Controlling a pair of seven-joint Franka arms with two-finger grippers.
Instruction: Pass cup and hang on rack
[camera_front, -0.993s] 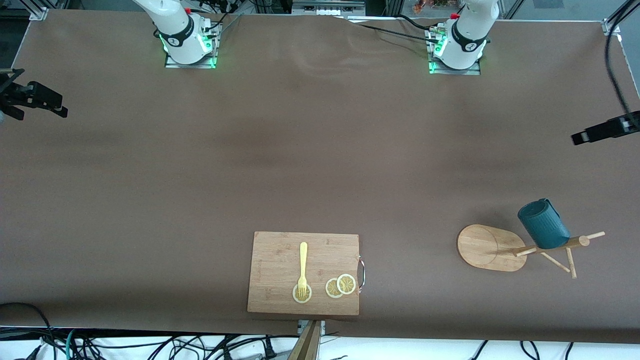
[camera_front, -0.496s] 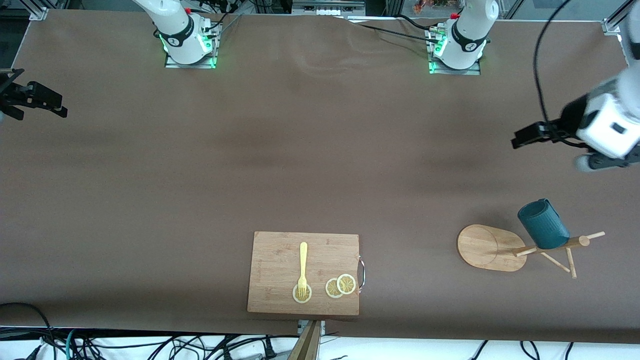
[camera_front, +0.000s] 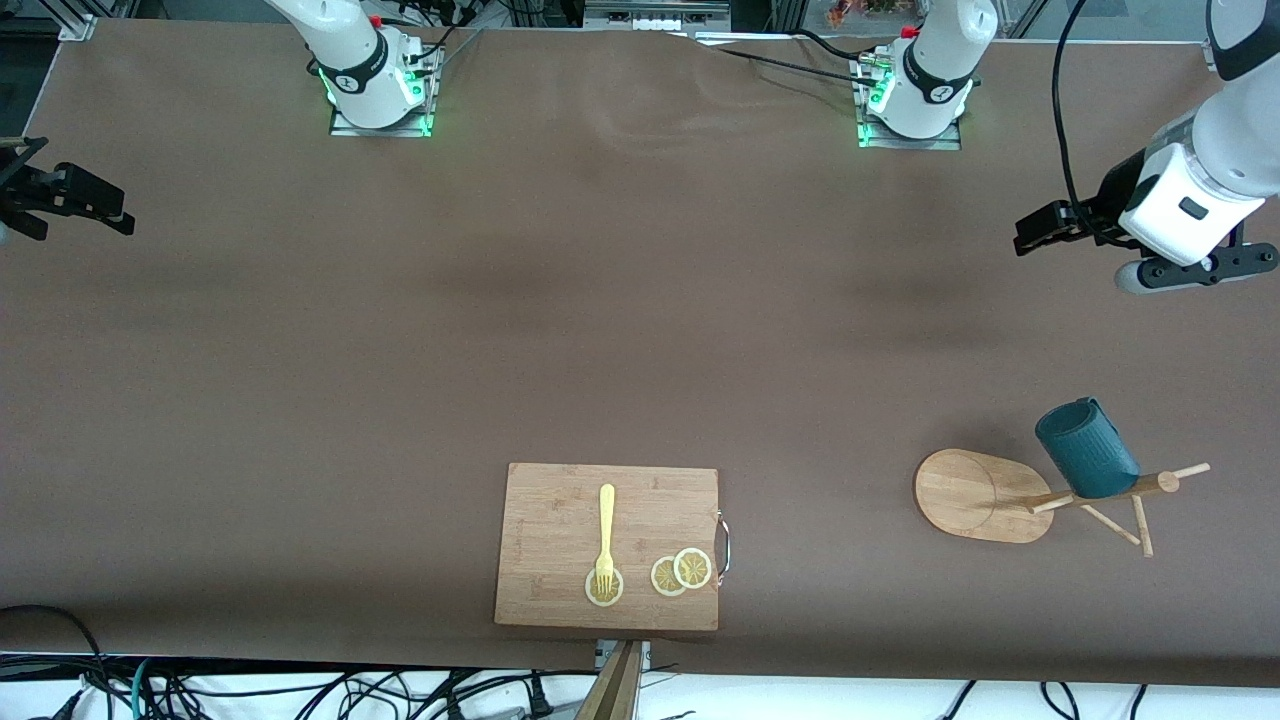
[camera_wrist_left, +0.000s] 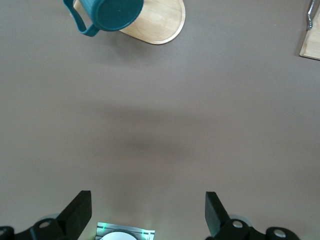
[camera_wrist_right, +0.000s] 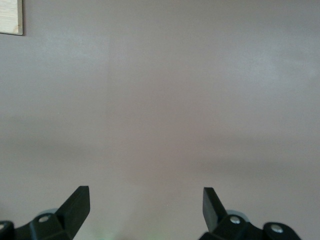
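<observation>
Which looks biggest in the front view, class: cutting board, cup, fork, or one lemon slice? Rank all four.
1. Cutting board, clearly the largest.
2. Cup, though hanging on the rack raises it toward the camera.
3. Fork: long but thin, so well behind the cup.
4. Lemon slice, the smallest.

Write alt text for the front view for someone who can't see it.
A dark teal cup hangs on a wooden rack toward the left arm's end of the table. The open left gripper hovers over bare table there; the right gripper waits at the right arm's end. A cutting board holds a fork and lemon slices.
</observation>
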